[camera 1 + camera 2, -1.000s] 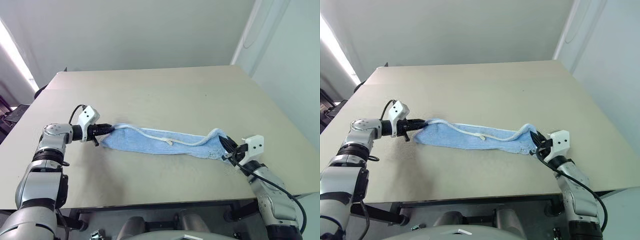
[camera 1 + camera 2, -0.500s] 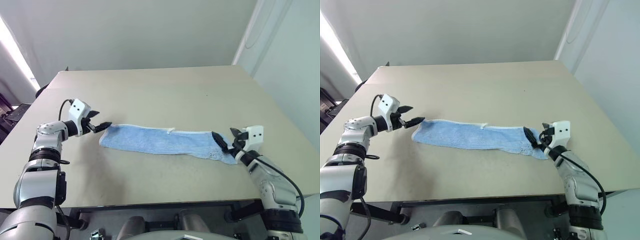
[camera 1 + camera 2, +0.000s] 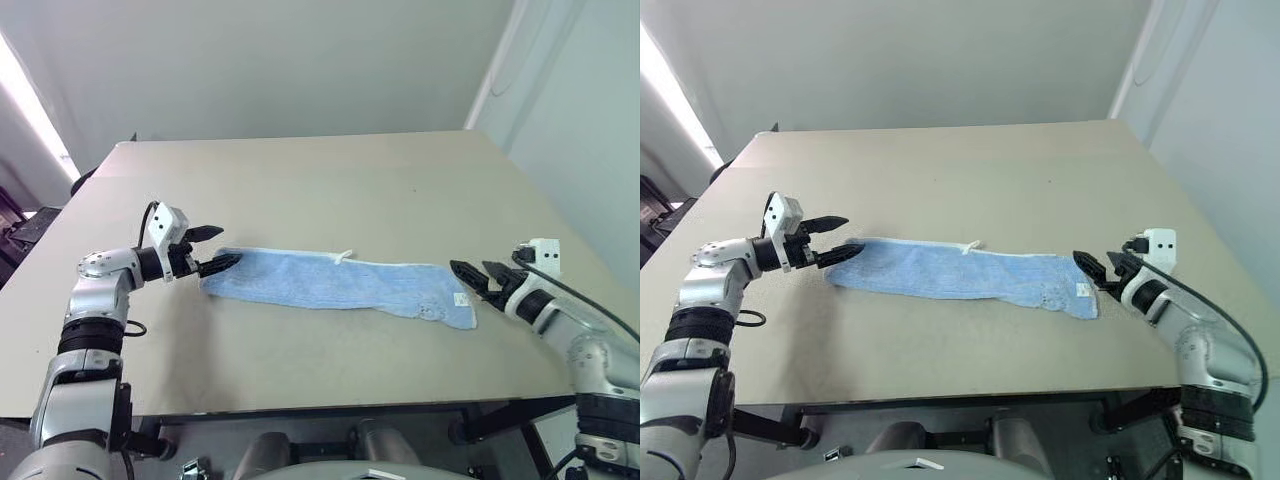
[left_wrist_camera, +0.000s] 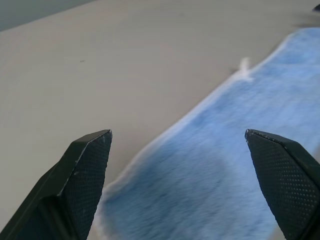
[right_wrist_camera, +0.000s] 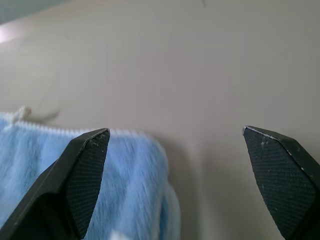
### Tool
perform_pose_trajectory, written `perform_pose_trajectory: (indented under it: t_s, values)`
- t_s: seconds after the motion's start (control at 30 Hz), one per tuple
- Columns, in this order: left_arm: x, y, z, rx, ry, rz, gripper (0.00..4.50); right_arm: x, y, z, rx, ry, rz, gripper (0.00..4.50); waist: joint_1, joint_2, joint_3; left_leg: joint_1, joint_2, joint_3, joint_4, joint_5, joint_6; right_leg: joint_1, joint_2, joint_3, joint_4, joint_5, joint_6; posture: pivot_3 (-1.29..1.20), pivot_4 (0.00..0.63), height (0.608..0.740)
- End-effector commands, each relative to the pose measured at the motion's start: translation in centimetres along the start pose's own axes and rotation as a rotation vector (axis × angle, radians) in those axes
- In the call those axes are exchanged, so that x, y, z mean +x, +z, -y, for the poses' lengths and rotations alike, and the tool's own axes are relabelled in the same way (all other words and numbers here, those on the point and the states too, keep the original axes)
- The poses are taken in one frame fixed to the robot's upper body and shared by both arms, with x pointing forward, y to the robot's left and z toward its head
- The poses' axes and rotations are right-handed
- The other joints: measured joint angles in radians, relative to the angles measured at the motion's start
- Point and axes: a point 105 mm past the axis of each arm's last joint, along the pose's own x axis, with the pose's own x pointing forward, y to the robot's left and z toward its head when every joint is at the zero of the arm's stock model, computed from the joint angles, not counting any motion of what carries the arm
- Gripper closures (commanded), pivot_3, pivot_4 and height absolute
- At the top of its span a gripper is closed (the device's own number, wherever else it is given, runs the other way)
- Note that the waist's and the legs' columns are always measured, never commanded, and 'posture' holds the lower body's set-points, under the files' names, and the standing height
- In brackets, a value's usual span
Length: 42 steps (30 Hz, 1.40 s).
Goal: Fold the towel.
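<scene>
Head stereo pair looks forward and down over the whole table (image 3: 330,190), from its near edge to the far edge and wall. Each wrist camera sits low and close, looking along the surface. All views share the towel (image 3: 335,285): left wrist its left end, right wrist its right end.

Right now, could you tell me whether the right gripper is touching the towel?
Apart. In the left eye view the right gripper stands open over the towel's right end.
</scene>
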Motion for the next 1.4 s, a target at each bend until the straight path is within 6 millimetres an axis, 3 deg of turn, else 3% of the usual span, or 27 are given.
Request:
perform_pose_trajectory:
  t_s: [0.03,0.23,0.37,0.57,0.8,1.07,1.4]
  values:
    - [0.0,1.3,1.6,0.026,-0.056,0.008,0.0,-0.7,1.7,-1.6,0.078,0.145,-0.049,0.03,-0.003,0.001,0.0,0.0,0.0,0.0,0.0,0.0,0.0,0.0,0.0,0.0,0.0,0.0,0.0,0.0,0.0,0.74]
    - [0.4,0.4,4.8,-0.006,-0.128,-0.016,0.0,-3.5,0.5,-1.5,0.331,0.252,-0.291,0.03,0.004,0.0,0.001,0.001,0.001,0.0,0.0,0.0,0.0,0.002,0.002,-0.001,-0.001,-0.002,-0.003,0.0,0.0,0.74]
    - [1.2,0.3,6.4,-0.06,-0.162,-0.006,0.0,-5.0,0.3,-1.7,0.465,0.306,-0.364,0.03,0.003,0.0,0.001,-0.001,0.0,0.0,0.0,0.0,0.0,0.002,0.002,-0.001,-0.003,-0.002,-0.003,0.0,0.0,0.74]
    - [2.3,-0.4,7.8,-0.092,-0.2,-0.023,0.0,-5.6,-0.9,-1.6,0.581,0.313,-0.426,0.03,-0.002,0.0,0.001,-0.001,0.0,0.003,0.0,-0.002,0.003,0.004,0.002,-0.001,-0.007,-0.002,-0.003,0.0,0.0,0.74]
    - [3.2,-0.3,8.2,-0.087,-0.211,-0.022,0.0,-4.7,-3.5,-1.8,0.61,0.293,-0.498,0.03,-0.001,0.0,0.001,-0.001,0.0,0.003,0.0,-0.002,0.003,0.004,0.002,-0.001,-0.008,-0.002,-0.002,0.0,0.0,0.74]
    - [3.3,-0.3,7.8,-0.074,-0.197,-0.03,0.0,-3.2,-4.3,-2.0,0.594,0.268,-0.519,0.03,-0.009,-0.003,0.0,0.0,0.001,0.003,0.0,-0.002,0.003,0.006,0.003,-0.001,-0.008,-0.002,-0.002,0.0,0.0,0.74]
    - [2.9,-0.6,7.9,-0.077,-0.197,-0.043,0.0,-5.7,-2.1,-0.6,0.557,0.246,-0.47,0.03,0.001,-0.003,0.0,0.0,0.0,0.003,0.0,-0.002,0.003,0.003,0.002,-0.001,-0.01,-0.002,-0.001,0.0,0.0,0.74]
